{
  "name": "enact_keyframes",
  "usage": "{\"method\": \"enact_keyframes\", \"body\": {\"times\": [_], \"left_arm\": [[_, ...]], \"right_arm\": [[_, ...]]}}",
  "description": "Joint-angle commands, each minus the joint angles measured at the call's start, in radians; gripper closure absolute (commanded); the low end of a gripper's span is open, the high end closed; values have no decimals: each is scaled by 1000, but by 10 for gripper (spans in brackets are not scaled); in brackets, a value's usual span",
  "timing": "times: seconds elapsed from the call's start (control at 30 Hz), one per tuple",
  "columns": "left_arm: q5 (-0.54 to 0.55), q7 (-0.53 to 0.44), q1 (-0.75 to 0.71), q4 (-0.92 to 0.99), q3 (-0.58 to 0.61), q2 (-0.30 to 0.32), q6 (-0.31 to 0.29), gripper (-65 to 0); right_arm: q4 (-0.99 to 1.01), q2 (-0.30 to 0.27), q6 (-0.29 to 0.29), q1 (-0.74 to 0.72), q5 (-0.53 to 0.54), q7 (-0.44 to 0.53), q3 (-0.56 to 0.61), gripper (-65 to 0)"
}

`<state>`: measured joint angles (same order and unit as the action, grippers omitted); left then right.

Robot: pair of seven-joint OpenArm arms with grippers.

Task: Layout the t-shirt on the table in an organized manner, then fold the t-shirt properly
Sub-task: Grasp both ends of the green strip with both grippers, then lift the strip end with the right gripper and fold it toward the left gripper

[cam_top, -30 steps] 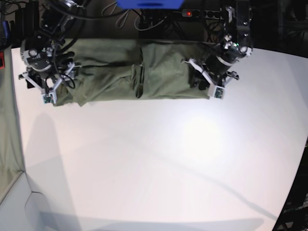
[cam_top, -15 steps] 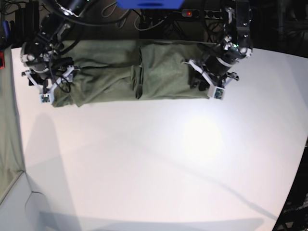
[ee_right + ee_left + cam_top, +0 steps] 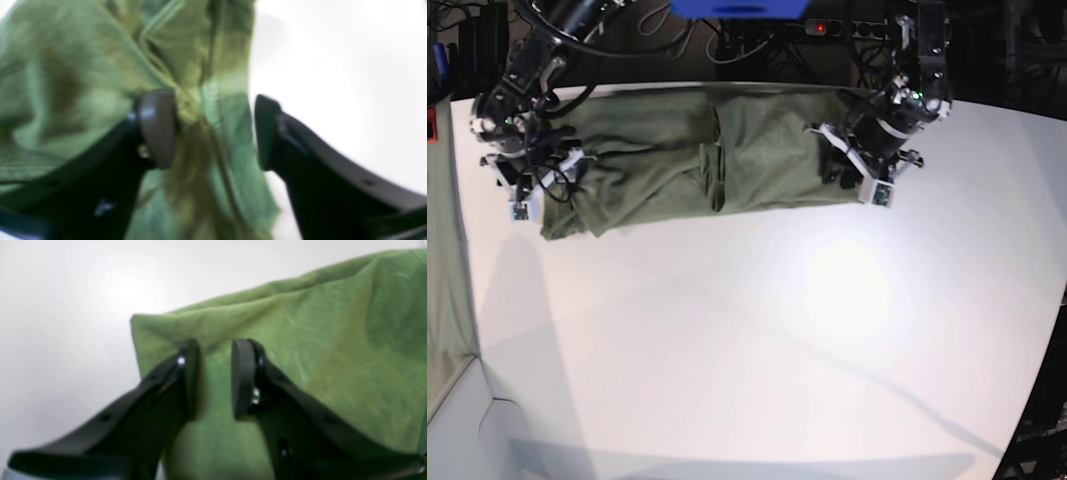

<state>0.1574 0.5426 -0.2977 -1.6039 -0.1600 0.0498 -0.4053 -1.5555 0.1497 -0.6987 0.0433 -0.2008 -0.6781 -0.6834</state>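
The olive-green t-shirt (image 3: 757,150) lies as a long folded band along the far side of the white table (image 3: 747,350). My left gripper (image 3: 864,182) is at the band's right end. In the left wrist view its narrow jaws (image 3: 216,373) stand close together with the t-shirt (image 3: 333,340) filling the gap near a corner. My right gripper (image 3: 527,195) is at the band's bunched left end. In the right wrist view it (image 3: 213,130) is open, straddling a stitched hem of the t-shirt (image 3: 66,66): one pad (image 3: 156,126) touches the cloth, the other stands over bare table.
A pale grey-green cloth strip (image 3: 442,250) hangs at the table's left edge. Behind the table are a power strip (image 3: 837,28) with a red light, a blue object (image 3: 737,8) and cables. The table's edge curves away at the right (image 3: 1049,330).
The right gripper's jaws have narrowed around the shirt's left end, which has bunched and shifted towards the front. The left gripper has stayed put at the right end.
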Motion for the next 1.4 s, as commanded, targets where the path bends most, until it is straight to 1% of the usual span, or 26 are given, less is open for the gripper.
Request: {"method": "enact_keyframes", "body": {"times": [0.0, 0.07, 0.23, 0.43, 0.5, 0.6, 0.7, 0.8, 0.9, 1.07, 1.23, 1.37], "left_arm": [[6, -19, 10, -14, 0, 2, -5, -169], [6, -19, 10, -14, -2, 2, -5, -169], [9, -19, 10, -17, -2, 2, -5, -169], [15, -19, 39, -45, -3, 2, -5, -169], [29, -17, 48, -94, -3, -1, -5, -169], [84, -9, 50, -181, -3, 2, 1, -169], [94, -9, 41, -250, -8, 2, 3, -169], [94, -9, 18, -253, -60, 3, 3, -170], [95, -9, -10, -187, -118, 2, -1, -170], [104, -9, -16, -75, -197, -3, -5, -170], [106, -9, -16, -57, -206, -6, -5, -170], [106, -9, -16, -55, -198, -11, -5, -170]], "right_arm": [[43, 7, 1, 11, -98, -110, 1, -251], [59, 7, 1, 11, -98, -110, 4, -193], [60, 7, 1, 17, -98, -110, 6, 0], [13, 7, 1, 19, -98, -111, 1, 0], [-35, 7, 1, 20, -98, -111, 1, 0], [-116, 7, 1, 11, -98, -111, 3, 0], [-190, 7, 1, 5, -98, -111, 6, 0], [-227, 7, 1, -4, -98, -111, 6, 0], [-267, 7, 1, -4, -98, -111, 12, 0], [-345, 7, 1, 11, -98, -111, 80, 0], [-426, 7, 1, 50, -98, -111, 155, 0], [-455, 7, 1, 102, -87, -105, 265, 0]]}}
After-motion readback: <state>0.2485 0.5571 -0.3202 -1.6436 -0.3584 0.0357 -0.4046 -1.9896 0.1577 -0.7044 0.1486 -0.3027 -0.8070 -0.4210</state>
